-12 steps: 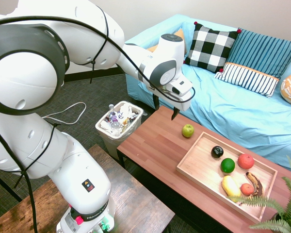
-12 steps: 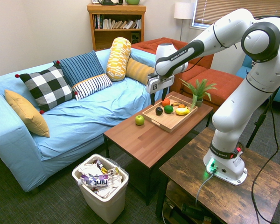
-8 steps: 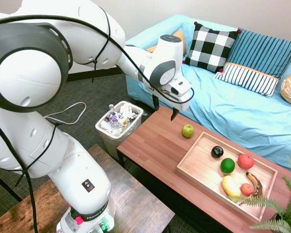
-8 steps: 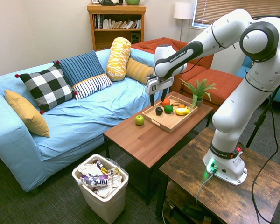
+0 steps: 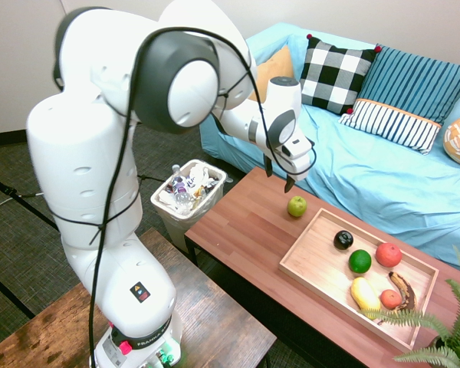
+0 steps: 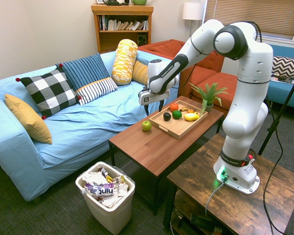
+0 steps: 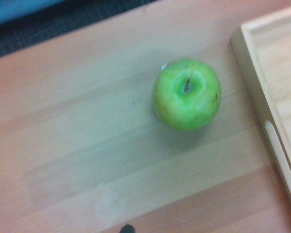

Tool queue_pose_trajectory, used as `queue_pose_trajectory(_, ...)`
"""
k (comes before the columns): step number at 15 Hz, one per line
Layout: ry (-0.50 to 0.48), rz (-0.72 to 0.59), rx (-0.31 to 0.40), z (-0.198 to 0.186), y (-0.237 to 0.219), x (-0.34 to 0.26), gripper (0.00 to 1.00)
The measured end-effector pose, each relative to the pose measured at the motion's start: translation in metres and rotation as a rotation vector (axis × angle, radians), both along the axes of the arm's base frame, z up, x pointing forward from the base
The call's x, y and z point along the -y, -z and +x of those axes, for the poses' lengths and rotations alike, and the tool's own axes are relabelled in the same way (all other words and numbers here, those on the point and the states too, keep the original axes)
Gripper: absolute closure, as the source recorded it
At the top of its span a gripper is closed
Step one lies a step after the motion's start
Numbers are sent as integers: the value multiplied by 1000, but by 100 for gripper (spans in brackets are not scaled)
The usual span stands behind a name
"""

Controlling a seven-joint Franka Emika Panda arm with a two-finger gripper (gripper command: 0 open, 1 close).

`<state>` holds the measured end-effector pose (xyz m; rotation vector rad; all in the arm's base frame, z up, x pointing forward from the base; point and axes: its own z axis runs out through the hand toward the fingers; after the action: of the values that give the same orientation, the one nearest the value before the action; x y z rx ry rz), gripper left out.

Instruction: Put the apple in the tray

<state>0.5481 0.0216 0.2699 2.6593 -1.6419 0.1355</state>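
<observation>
In the first exterior view, the gripper is hanging above the coffee table, near its sofa-side edge, its jaws standing apart with nothing between them. The apple is resting on the bare wood just beside the tray, outside its low rim. Inside, the fruits are gathering toward the far end: a black one, a green one, a red one, a yellow one, a small orange-red one and a banana. The tray's end nearest the apple is lying open.

In the second exterior view, the jaws are showing as two separate dark prongs over the sofa side of the table. The apple is sitting near that same edge, and a wide stretch of bare tabletop is running from it toward the trash bin.

In the wrist view, the apple is standing stem up, clear of the tray's wall, with bare wood surrounding it. The picture is soft, so its gap from the tabletop's edge is perhaps looking roomier than it is.
</observation>
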Motion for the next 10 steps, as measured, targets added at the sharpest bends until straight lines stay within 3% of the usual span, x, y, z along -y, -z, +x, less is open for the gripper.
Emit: queue_pose_trajectory(10, 106, -34, -50, 80, 77, 13, 0)
